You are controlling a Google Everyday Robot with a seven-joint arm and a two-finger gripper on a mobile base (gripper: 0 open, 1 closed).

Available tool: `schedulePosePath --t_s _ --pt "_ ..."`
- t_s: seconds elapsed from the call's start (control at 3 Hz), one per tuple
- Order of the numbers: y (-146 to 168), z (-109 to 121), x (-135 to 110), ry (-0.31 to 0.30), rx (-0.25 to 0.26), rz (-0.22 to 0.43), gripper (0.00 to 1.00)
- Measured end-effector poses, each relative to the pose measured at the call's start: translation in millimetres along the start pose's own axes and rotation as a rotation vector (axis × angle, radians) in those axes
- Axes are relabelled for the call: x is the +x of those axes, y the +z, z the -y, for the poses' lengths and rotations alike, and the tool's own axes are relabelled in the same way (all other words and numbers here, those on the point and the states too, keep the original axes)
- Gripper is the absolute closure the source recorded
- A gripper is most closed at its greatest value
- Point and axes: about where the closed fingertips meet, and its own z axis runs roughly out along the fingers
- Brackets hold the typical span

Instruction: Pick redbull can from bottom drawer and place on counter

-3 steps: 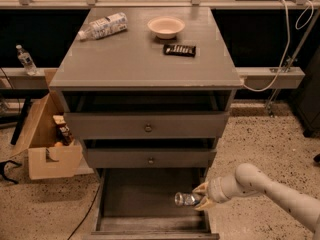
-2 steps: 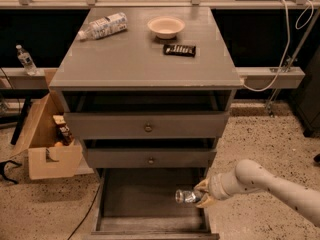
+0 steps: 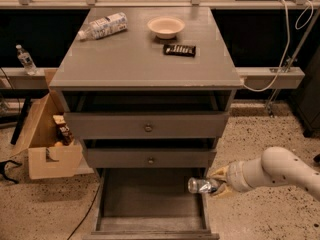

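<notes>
The redbull can [image 3: 199,185] lies sideways in my gripper [image 3: 216,183], its shiny silver end pointing left. It hangs above the right side of the open bottom drawer [image 3: 150,199], clear of the drawer floor. My gripper is shut on the can, and my white arm [image 3: 280,170] reaches in from the right. The counter [image 3: 145,51] is the grey top of the cabinet, well above the can.
On the counter lie a clear water bottle [image 3: 102,26] at the back left, a cream bowl [image 3: 165,26] and a black candy bar [image 3: 179,49]. The two upper drawers [image 3: 148,128] stand slightly open. A cardboard box [image 3: 47,139] sits on the floor to the left.
The gripper with the can has risen slightly above the bottom drawer; little else has moved.
</notes>
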Motion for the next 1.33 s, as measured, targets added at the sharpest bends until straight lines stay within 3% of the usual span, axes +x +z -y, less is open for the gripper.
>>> schedulePosePath --t_s 0.33,0.67,1.0,1.33 --pt "0.3 0.3 -0.3 -0.001 0.000 0.000 1.00" --pt "-16.8 15.9 -15.8 -0.029 -0.003 -0.014 1.00" --pt "-55.3 52.2 -60.7 -0.111 0.003 -0.043 1.00" --pt "-89.4 81.3 -90.2 -0.176 0.028 -0.045 1.00"
